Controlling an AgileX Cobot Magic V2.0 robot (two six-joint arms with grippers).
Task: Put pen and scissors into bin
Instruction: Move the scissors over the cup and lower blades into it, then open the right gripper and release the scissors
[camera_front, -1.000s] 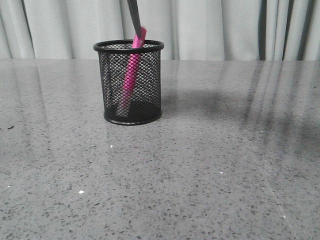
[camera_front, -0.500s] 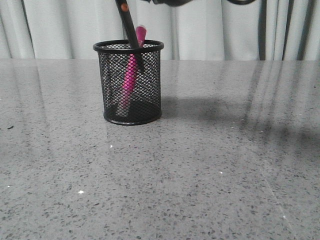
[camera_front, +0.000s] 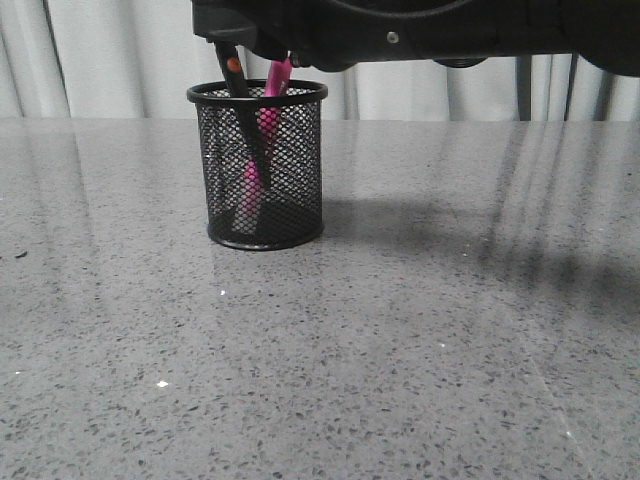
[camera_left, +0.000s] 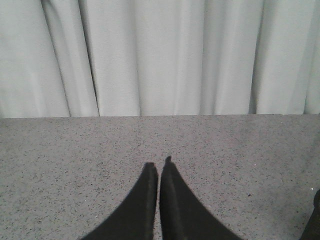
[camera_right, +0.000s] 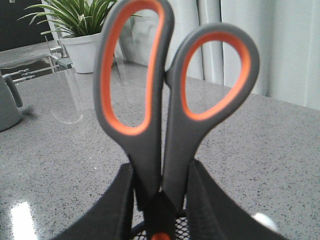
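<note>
Over the bin (camera_front: 258, 165) on the worktop (camera_front: 400, 330), the right jaws (camera_right: 160, 200) are clamped on the scissors (camera_right: 167, 107) just below the handle loops, blades down inside beside the pen (camera_front: 262, 130). Left jaws (camera_left: 159, 172) are pressed together, holding nothing.

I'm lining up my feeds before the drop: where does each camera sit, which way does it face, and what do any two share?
Front view: low, looking forward over the table at the bin holding the pen; the right arm crosses the top.
Left wrist view: on the left arm, facing the curtain; the shut left end effector shows.
Right wrist view: on the right arm, above the bin; the right end effector grips the scissors.
Shared: front and right wrist views both show the scissors and bin.
</note>
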